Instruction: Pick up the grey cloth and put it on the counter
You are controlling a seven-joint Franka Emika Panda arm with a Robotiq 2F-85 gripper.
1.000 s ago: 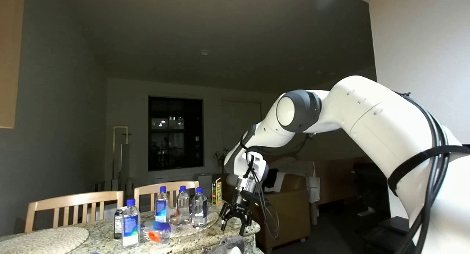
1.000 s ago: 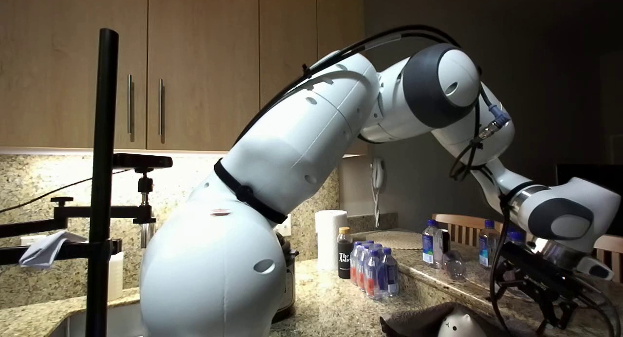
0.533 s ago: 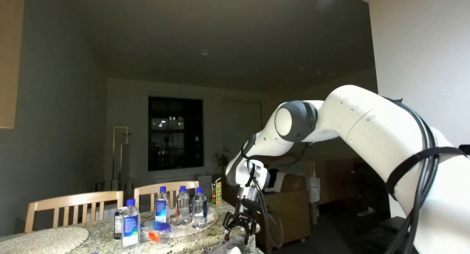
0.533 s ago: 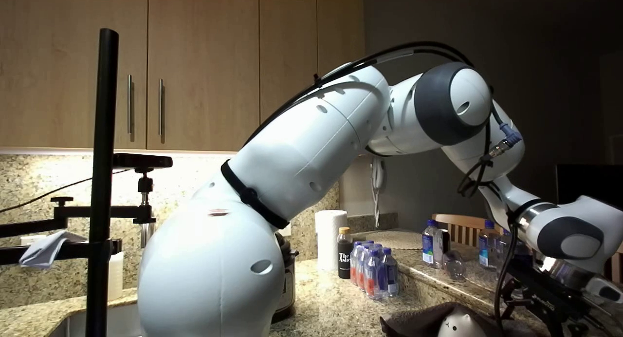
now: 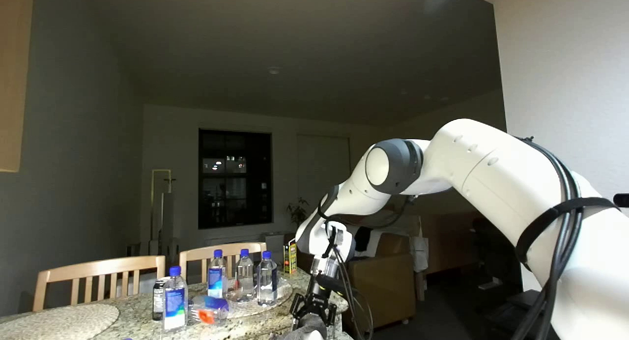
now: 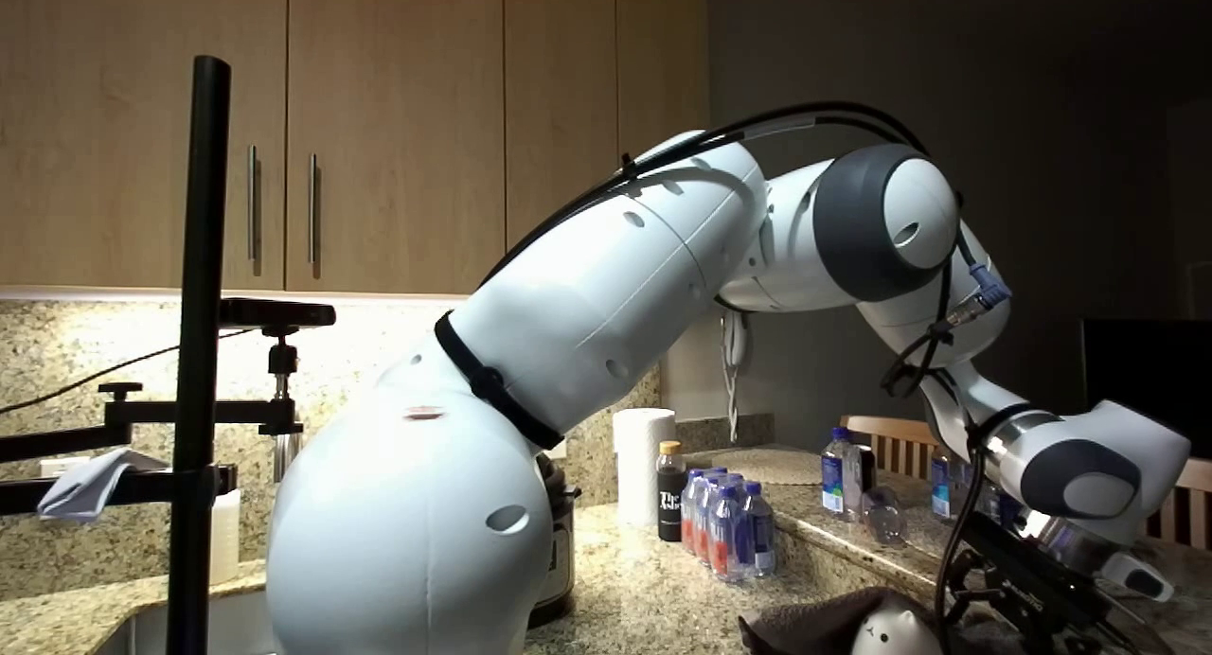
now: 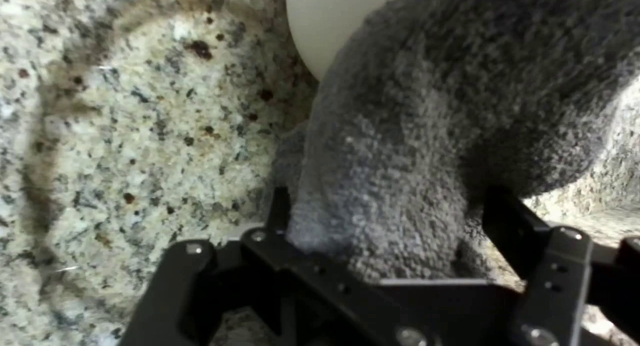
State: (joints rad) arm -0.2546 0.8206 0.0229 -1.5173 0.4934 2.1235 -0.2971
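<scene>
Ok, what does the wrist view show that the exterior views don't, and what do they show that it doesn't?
Only the wrist view shows reddish-brown specks and a curvy brown mark up close in the granite counter.

Only the exterior views show the blue-capped water bottles, wooden chairs and long white arm; the face on the white figurine shows in an exterior view.

All of them share the pincer, the grey cloth, that counter and, probably, part of the figurine.
</scene>
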